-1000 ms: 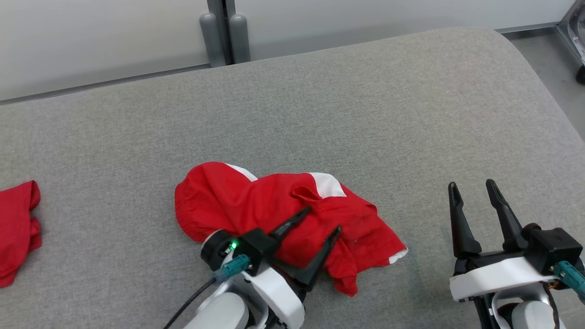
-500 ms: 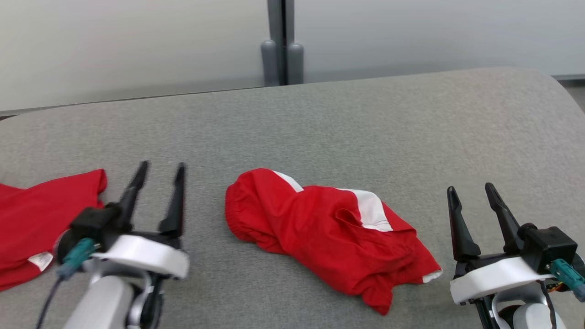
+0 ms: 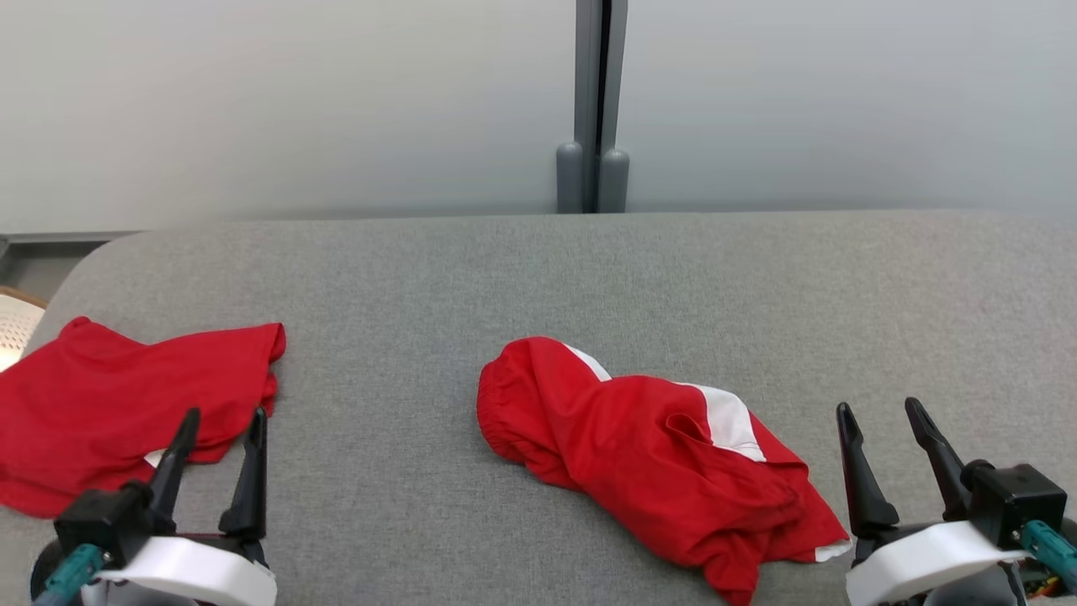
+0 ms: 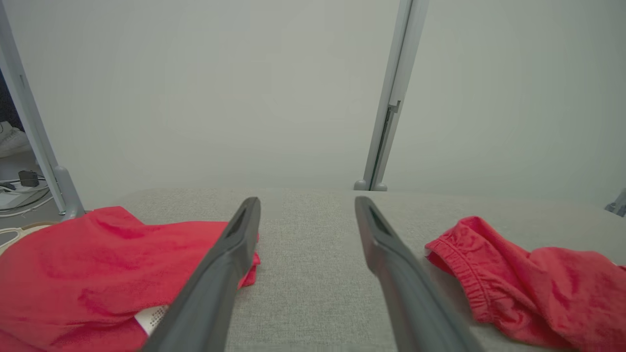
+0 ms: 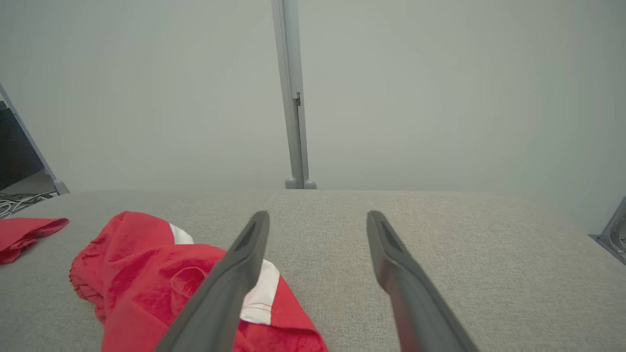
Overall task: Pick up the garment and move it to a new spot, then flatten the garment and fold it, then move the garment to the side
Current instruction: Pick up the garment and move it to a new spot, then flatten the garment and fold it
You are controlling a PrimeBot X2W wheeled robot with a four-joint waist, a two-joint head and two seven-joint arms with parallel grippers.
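The garment [image 3: 665, 463] is a crumpled red piece with white panels, lying on the grey padded table [image 3: 538, 278] right of centre. In the left wrist view the garment [image 4: 528, 288] lies to the right, and in the right wrist view the garment [image 5: 142, 274] lies to the left. My left gripper [image 3: 225, 414] stands open at the lower left, empty and well apart from it. My right gripper [image 3: 878, 406] stands open at the lower right, just beside the garment's right end without touching. Both wrist views show empty open fingers, left gripper [image 4: 307, 200] and right gripper [image 5: 318, 213].
A second red garment [image 3: 126, 404] lies at the table's left end, right in front of my left gripper, and shows as the red garment [image 4: 98, 264] in the left wrist view. A white basket [image 3: 13, 328] sits past the left edge. A grey post [image 3: 593, 101] stands against the wall behind.
My left gripper has drawn back from over the crumpled garment to the lower left. The head camera has swung left and lifted, bringing the second red garment into view. The right gripper has moved a little closer to the crumpled garment.
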